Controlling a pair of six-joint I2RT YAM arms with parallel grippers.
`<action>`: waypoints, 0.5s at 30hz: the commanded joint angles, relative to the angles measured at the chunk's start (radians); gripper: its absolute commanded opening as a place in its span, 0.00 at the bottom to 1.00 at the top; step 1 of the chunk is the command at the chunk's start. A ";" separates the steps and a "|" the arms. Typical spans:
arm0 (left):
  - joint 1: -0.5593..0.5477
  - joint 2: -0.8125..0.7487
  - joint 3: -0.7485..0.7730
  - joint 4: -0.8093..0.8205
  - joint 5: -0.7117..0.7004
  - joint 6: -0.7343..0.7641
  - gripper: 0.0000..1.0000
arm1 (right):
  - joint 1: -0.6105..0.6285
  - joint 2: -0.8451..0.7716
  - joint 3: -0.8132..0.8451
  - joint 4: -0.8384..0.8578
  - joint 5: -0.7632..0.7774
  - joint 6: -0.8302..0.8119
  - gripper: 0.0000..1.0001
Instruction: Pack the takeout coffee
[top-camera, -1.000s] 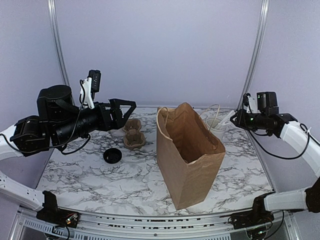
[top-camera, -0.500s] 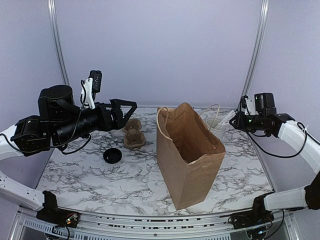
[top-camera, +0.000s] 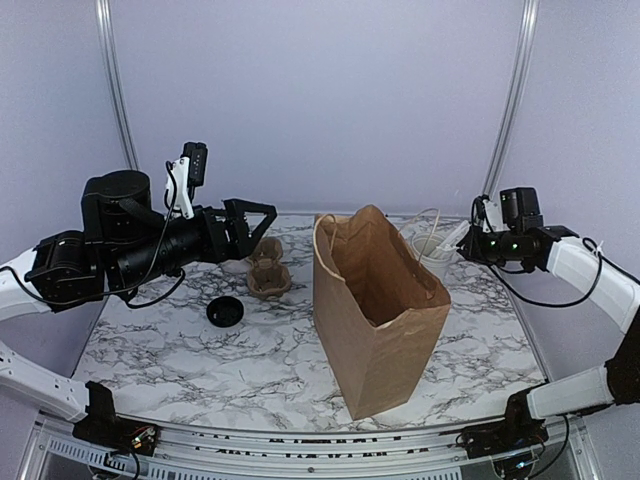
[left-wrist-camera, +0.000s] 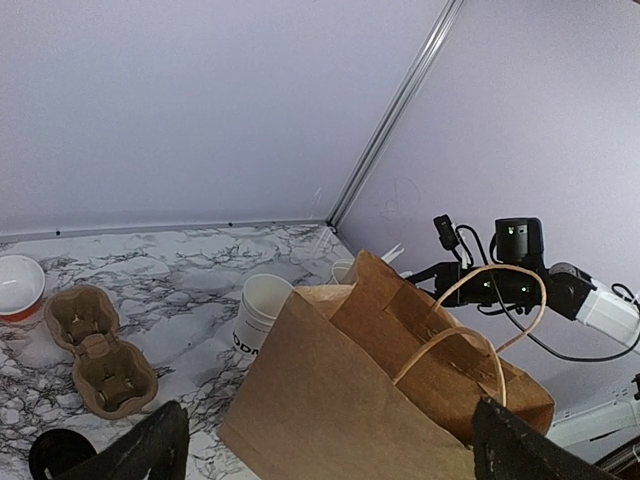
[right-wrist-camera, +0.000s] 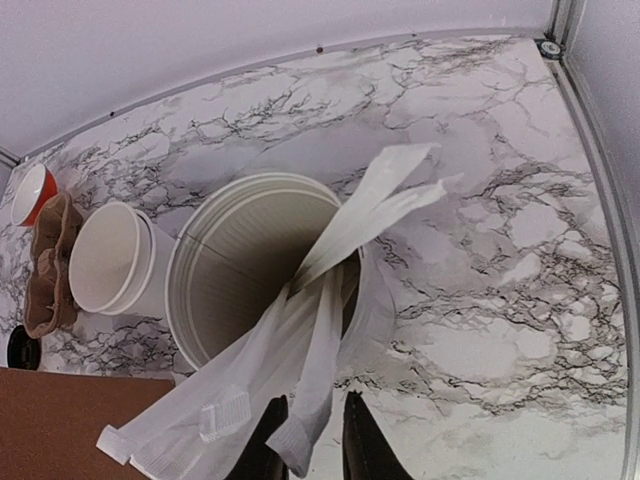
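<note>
Two arms aloft | left fingers (top-camera: 258, 212) spread wide above carrier (top-camera: 268, 272) | right fingers (right-wrist-camera: 350, 445) narrower than before, flanking stick (right-wrist-camera: 322, 350) in back-right tumbler (right-wrist-camera: 235, 240) near edge, grip unclear | empty carrier (top-camera: 225, 311) on open surface (top-camera: 280, 365) left of bag (top-camera: 375, 310)

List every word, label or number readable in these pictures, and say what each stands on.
"OD...": black lettering low on the side of the lidless white paper cup, in the left wrist view; the rest is cut off by the brown paper bag and blurred.
Nothing else shows readable text.
</note>
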 joint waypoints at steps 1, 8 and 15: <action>0.007 0.007 0.007 -0.004 0.012 -0.002 0.99 | -0.008 0.013 0.012 0.057 0.027 -0.020 0.18; 0.010 0.012 0.009 -0.004 0.016 -0.004 0.99 | -0.007 0.039 0.024 0.081 0.041 -0.037 0.17; 0.013 0.010 0.008 -0.005 0.020 -0.007 0.99 | -0.005 0.051 0.039 0.081 0.052 -0.039 0.07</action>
